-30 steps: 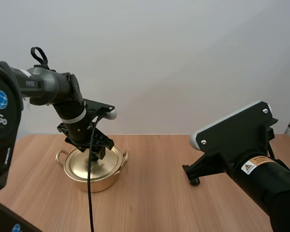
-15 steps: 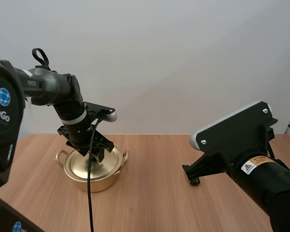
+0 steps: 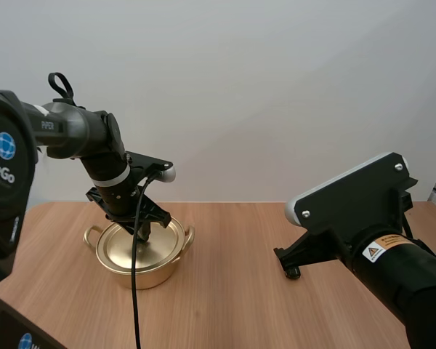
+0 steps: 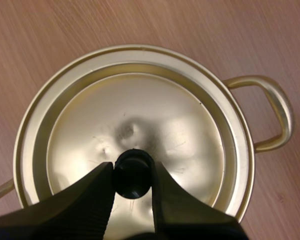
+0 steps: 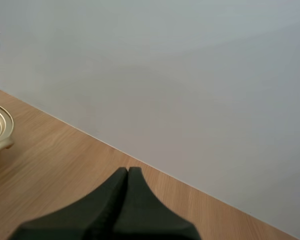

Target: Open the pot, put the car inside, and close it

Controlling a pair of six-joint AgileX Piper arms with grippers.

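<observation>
Step in hand is the opening one: the lid (image 4: 140, 120) is sitting flat on the gold pot (image 3: 141, 273), which is on the worktop (image 3: 232, 298) over on my left side. My left gripper (image 4: 132, 171) is straight above the middle of the pot, with its two fingers pressed against either side of the black knob (image 4: 132, 177), so I'd call that clamped on the knob. My right gripper (image 5: 127, 172) is closed on nothing and parked well off to the right of the pot, pointing at the wall.

Next move, as I read it: a straight lift so the lid clears the rim without dragging the pot along, then set the lid down beside the pot. The car goes in after that.
</observation>
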